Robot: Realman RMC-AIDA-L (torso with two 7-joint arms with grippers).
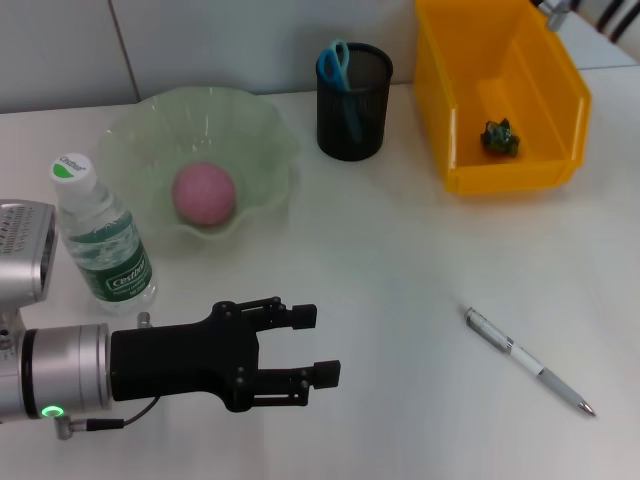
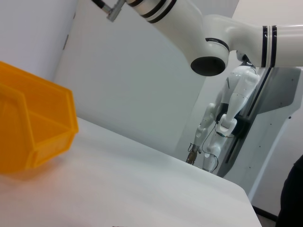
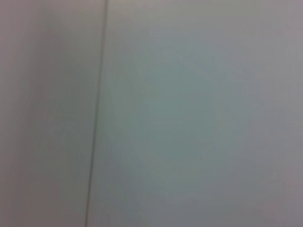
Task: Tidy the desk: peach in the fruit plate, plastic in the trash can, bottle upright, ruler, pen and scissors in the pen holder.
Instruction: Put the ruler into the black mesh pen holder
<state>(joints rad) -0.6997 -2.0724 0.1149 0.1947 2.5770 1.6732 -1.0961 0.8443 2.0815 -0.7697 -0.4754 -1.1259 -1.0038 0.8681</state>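
Pen [image 1: 528, 361] lies flat on the near right of the white desk [image 1: 400, 260], bare surface all around it, well apart from everything. Peach [image 1: 204, 193] sits in the green fruit plate [image 1: 262, 130], bottle [image 1: 100, 237] upright beside it. Scissors [image 1: 337, 70] stand in the black pen holder [image 1: 355, 120]; crumpled plastic [image 1: 499, 137] lies in the yellow bin [image 1: 500, 90]. Left gripper [image 1: 320, 345] reaches horizontally from the near left, fingers apart, gripping nothing. Right gripper's state can't be told.

black left gripper [image 1: 318, 346] with blocky fingers [image 1: 326, 373], silver wrist, green light
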